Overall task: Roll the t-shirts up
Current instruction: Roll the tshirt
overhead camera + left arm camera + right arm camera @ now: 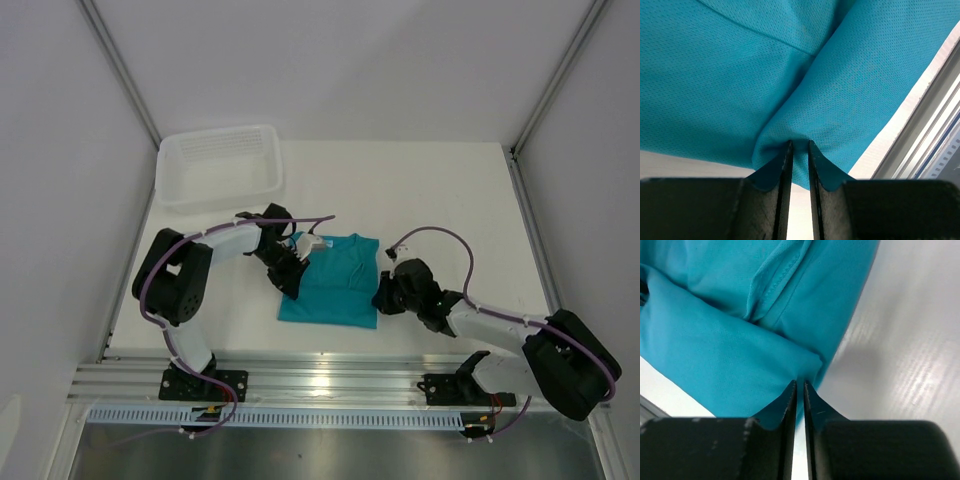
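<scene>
White counter (430, 190) boxed in by plain white walls, with metal posts running up at the corners. From the top view there's a white basket (220, 165) at the far left corner. The teal shirt (335, 285) lies flat-ish in a rough rectangle around the middle of the near edge. The left gripper (288, 268) is on the shirt's left edge and the right gripper (384, 296) is on its right edge, so one arm per side.

Left wrist view: the left gripper (799, 145) is squeezed almost fully together on a bunched fold of the shirt (740, 75). Cloth puckers right at the tips and spills round both fingers. The counter's near rail (935, 125) shows off to the right.

Right wrist view: same deal. The right gripper (800, 384) is pinched down on a folded corner of the shirt (715, 355), with bare counter (910, 340) beside it.

Handling-wise, my guess is it's light, thin mesh knit that's totally floppy, so it'll sag and slide on that glossy top instead of holding a crease. I'd say the side edges are the right place to grab. Keep the two grips level, or the roll will probably go crooked.
</scene>
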Robot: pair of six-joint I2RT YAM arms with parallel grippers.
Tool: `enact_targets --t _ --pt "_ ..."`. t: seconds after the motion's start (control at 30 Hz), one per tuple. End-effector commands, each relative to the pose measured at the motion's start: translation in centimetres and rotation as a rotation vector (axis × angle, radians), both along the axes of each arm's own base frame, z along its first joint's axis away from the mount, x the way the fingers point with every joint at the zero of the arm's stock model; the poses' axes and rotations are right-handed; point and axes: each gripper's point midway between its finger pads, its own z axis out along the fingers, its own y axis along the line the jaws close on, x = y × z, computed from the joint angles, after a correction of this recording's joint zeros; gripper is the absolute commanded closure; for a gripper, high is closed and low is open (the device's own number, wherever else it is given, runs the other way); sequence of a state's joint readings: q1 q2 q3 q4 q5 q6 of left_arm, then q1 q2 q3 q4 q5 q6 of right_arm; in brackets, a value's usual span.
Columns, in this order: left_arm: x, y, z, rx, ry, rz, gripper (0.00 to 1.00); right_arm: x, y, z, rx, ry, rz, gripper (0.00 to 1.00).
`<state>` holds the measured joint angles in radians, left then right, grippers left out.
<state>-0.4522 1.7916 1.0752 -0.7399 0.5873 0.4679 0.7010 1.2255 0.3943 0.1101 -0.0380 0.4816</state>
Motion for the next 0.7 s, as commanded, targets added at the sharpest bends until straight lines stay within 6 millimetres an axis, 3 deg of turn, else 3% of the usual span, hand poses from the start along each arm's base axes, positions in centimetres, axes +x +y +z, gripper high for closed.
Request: enact_targets --t 0.0,0.03,0.1,0.13,0.17,0.23,0.37,0.43,0.53,0.67 --pt "-0.1 0.2 -0.3 -0.003 0.007 0.014 0.78 1.8 0.0 3.5 -0.038 -0.105 0.032 0.86" --pt "-0.1 0.2 -0.4 -0.002 0.008 0.016 0.78 1.7 -1.1 4.2 -0.094 -0.125 0.02 0.83" --pt "0.0 0.1 -0.3 -0.007 0.006 0.017 0.78 1.7 -1.1 5.9 -0.172 -0.21 0.097 0.74" --pt "-0.1 0.2 -0.3 -0.007 0.009 0.017 0.78 2.2 -0.6 7.7 -0.187 -0.264 0.11 0.7" --pt "-0.1 0.2 -0.3 -0.008 0.01 0.018 0.78 0.9 0.5 8.2 -0.21 -0.287 0.2 0.64" --pt "-0.1 0.1 -0.2 -0.01 0.011 0.018 0.78 0.3 1.1 9.3 -0.348 -0.405 0.328 0.6" --pt "-0.1 0.2 -0.2 -0.019 0.013 0.02 0.78 -4.6 3.6 7.8 -0.599 -0.536 0.727 0.55" --pt "0.0 0.1 -0.2 -0.021 0.011 0.02 0.78 -5.7 3.3 6.5 -0.711 -0.582 0.869 0.54" --pt "0.0 0.1 -0.2 -0.023 0.011 0.023 0.78 -6.8 2.9 3.8 -0.815 -0.554 0.982 0.53" --pt "0.0 0.1 -0.2 -0.023 0.012 0.022 0.78 -6.3 3.4 3.1 -0.872 -0.584 0.975 0.5"
